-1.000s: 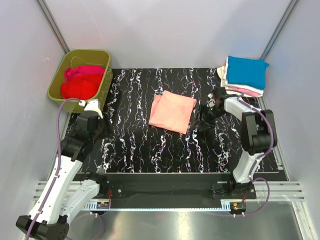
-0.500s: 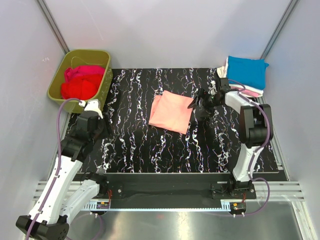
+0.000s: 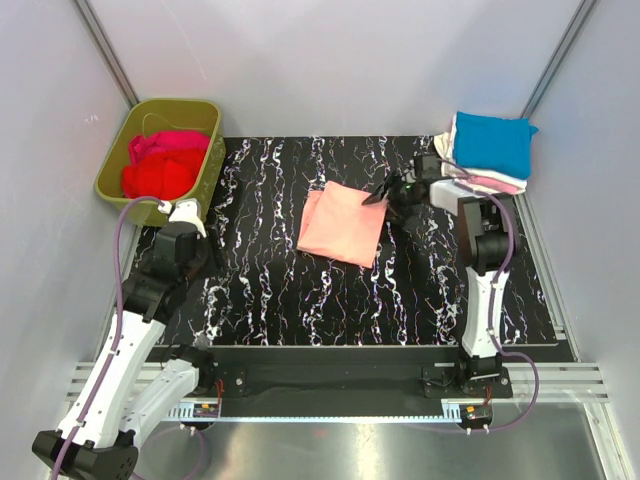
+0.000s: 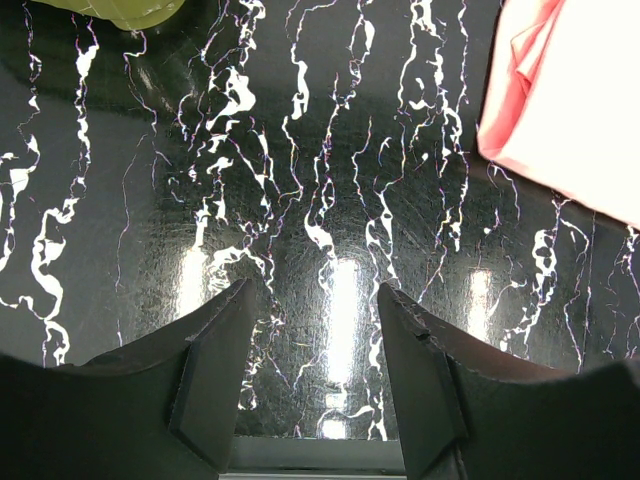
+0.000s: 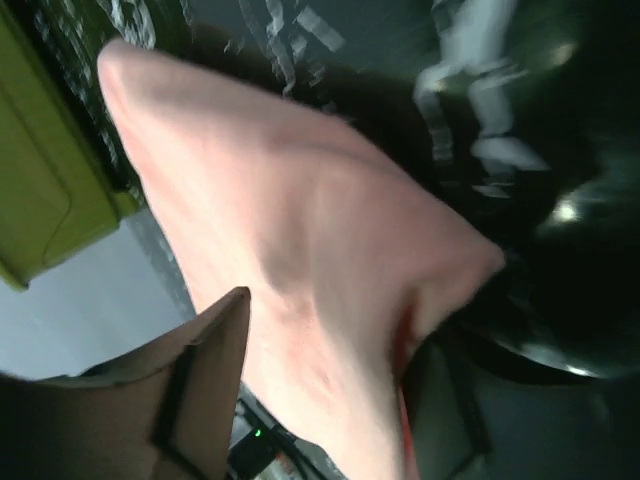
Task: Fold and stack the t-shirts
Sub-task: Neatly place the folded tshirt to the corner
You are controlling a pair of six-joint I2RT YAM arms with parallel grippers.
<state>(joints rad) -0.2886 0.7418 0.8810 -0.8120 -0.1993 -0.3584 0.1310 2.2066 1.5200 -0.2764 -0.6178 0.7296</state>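
R gripper (image 3: 383, 196) jaws wide, straddling a corner of the folded salmon-pink tee (image 3: 345, 223), not pinched. L gripper (image 4: 315, 290) approx half-open, empty, over marbled mat (image 4: 330, 150); tee ahead to its right. Behind R gripper: stack of tees (image 3: 492, 150).

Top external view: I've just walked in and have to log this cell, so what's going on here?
The right gripper has its open jaws around the far right corner of the folded salmon-pink t-shirt in the middle of the table. The left gripper hangs open over bare table, holding nothing. A stack of folded shirts, blue on top, sits at the far right, and red and magenta shirts wait in the olive tub.
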